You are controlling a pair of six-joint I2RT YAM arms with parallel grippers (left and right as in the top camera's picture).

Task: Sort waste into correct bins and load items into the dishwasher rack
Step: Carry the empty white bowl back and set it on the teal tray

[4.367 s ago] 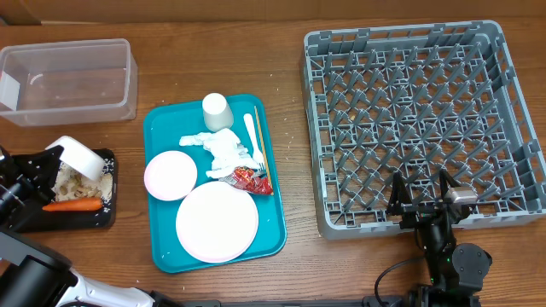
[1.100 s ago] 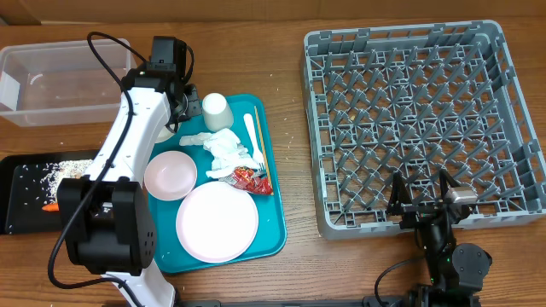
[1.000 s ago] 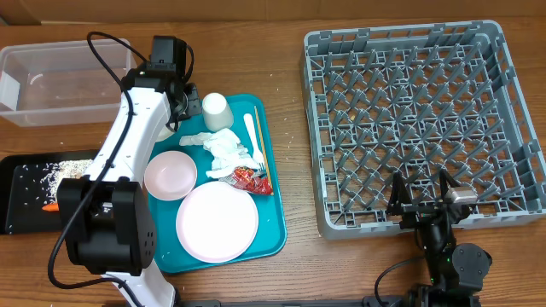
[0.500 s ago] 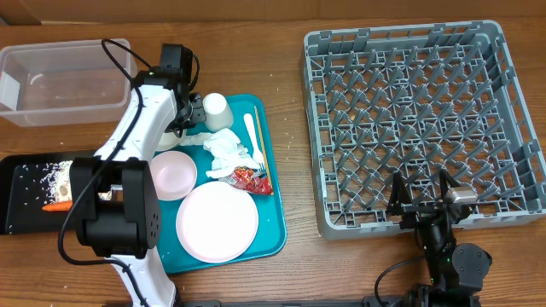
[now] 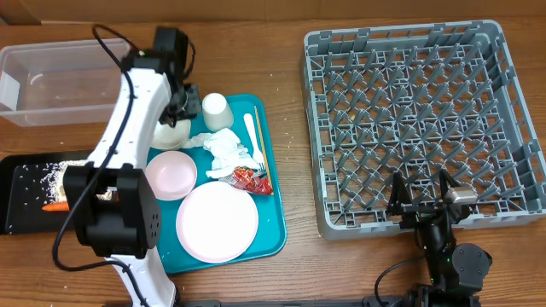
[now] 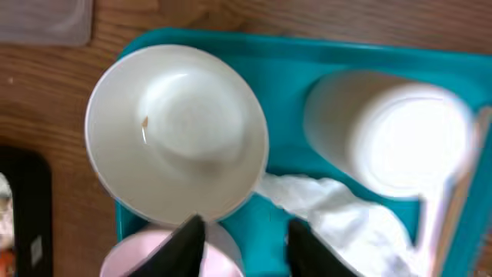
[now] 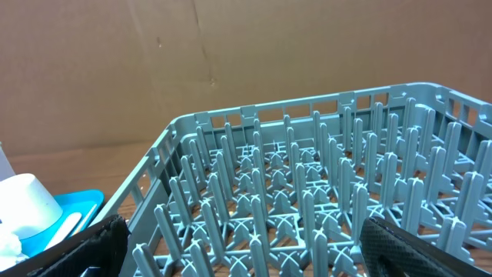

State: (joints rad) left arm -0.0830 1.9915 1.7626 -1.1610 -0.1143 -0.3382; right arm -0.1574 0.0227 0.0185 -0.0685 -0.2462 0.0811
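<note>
Overhead: the left gripper (image 5: 181,107) hovers over the teal tray's (image 5: 271,228) far left corner, beside the white cup (image 5: 216,111). A white bowl (image 5: 173,135) sits on that corner. The right gripper (image 5: 422,194) rests at the dishwasher rack's (image 5: 409,111) near edge.

Left wrist: the jaws stand partly apart, holding nothing; the bowl overhangs the tray's edge.

Right wrist: the jaws are wide apart and empty, facing the rack.

The flat tray (image 5: 275,223) lies mid-table, with the dishwasher rack (image 5: 312,136) to its right, the tub (image 5: 60,118) behind-left and the shallow bin (image 5: 21,213) front-left, holding the carrot (image 5: 55,206). On the flat tray, the cup (image 5: 216,111) stands behind the tissue (image 5: 223,147) and the plate (image 5: 217,222) lies in front.
</note>
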